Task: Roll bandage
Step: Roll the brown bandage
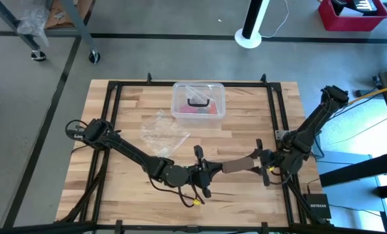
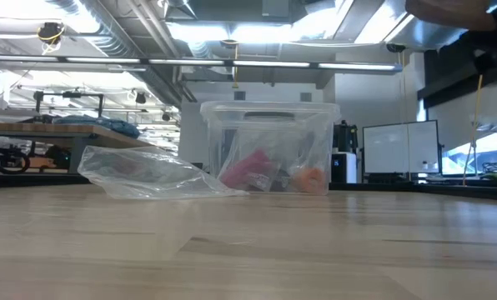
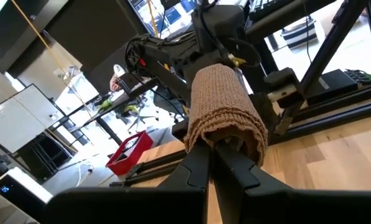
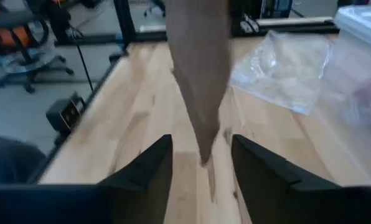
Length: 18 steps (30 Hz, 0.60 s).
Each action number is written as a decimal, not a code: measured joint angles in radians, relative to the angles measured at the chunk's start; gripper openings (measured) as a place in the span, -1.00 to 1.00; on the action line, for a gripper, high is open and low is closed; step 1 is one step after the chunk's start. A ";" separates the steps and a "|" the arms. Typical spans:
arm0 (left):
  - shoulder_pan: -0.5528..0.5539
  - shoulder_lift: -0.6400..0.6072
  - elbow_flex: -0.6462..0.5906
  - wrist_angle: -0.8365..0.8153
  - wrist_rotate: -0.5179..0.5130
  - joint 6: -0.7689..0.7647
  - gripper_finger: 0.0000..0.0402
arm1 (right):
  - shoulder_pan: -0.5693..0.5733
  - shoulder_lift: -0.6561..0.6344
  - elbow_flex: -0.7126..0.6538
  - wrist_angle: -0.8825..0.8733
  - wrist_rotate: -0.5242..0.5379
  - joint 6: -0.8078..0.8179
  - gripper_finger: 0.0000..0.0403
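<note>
Currently mid-roll. Left gripper is clamped on the bandage; in the left wrist view the fabric is already wrapped over its closed fingers as a partial coil. The rolled bandage runs from the left gripper across to the right gripper, so the bandage hangs between the two arms above the near part of the table.

Right gripper: jaws apart, the roll's far end between the fingers without either pad clearly touching it. Looks like a loose guide, not a grip.

To do this step well, I'd say:
- keep the left clamp tight and turn the wrist steadily
- right should close on the far end of the roll and grip it
- keep the roll straight so layers stack evenly

Plastic bag and clear box sit well beyond both grippers, no interference.
</note>
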 joint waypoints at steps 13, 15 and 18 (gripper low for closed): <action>0.000 0.000 0.000 0.000 0.000 0.000 -0.99 | 0.000 0.000 -0.007 0.065 0.040 -0.050 -0.62; 0.001 0.000 0.000 0.001 0.000 0.000 -0.99 | 0.000 0.000 -0.007 0.075 0.046 -0.062 -0.78; 0.001 0.000 0.000 0.007 0.000 0.000 -0.99 | 0.000 0.000 -0.007 0.073 0.035 -0.078 -0.96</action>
